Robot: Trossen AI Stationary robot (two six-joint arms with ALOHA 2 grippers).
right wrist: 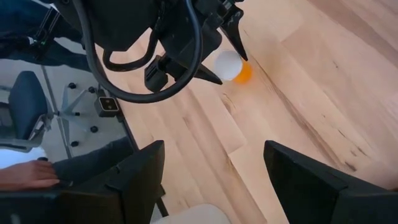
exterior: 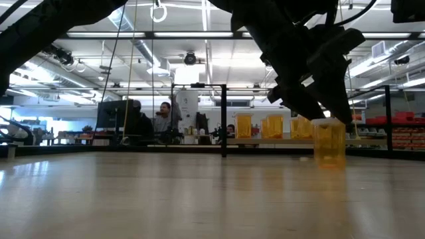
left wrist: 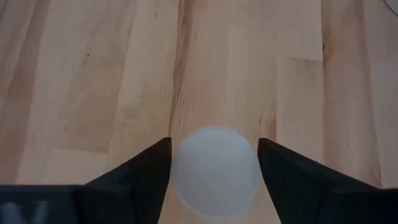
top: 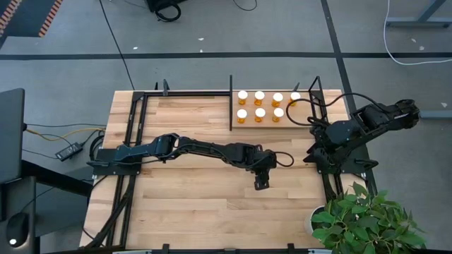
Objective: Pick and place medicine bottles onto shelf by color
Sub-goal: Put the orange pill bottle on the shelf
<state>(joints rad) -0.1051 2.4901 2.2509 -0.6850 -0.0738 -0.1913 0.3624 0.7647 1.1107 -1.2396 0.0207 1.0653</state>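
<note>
One medicine bottle (exterior: 329, 143), translucent orange with a white cap (left wrist: 214, 171), stands upright on the planked tabletop near its middle. My left gripper (top: 261, 182) reaches over it from above, and the cap sits between its two dark fingers. In the right wrist view the same bottle (right wrist: 235, 67) shows under the left gripper. Several more bottles (top: 259, 103) stand in two rows on the pale shelf (top: 295, 117) at the table's far right. My right gripper (right wrist: 214, 180) waits, open, folded back at the table's right edge (top: 332, 152). My left gripper holds the bottle by its white cap (left wrist: 180, 168), pinched between the two fingers (left wrist: 146, 168), one on each side. The fingers come from above, pointing down. The bottle stands upright with its base (exterior: 329, 162) on the tabletop.
Black metal frame bars (top: 134, 141) run along the table's left side and around the shelf. A potted plant (top: 360, 219) stands at the near right corner. People sit in the room behind the table (exterior: 163, 116). Open tabletop lies between the bottle and the shelf.
</note>
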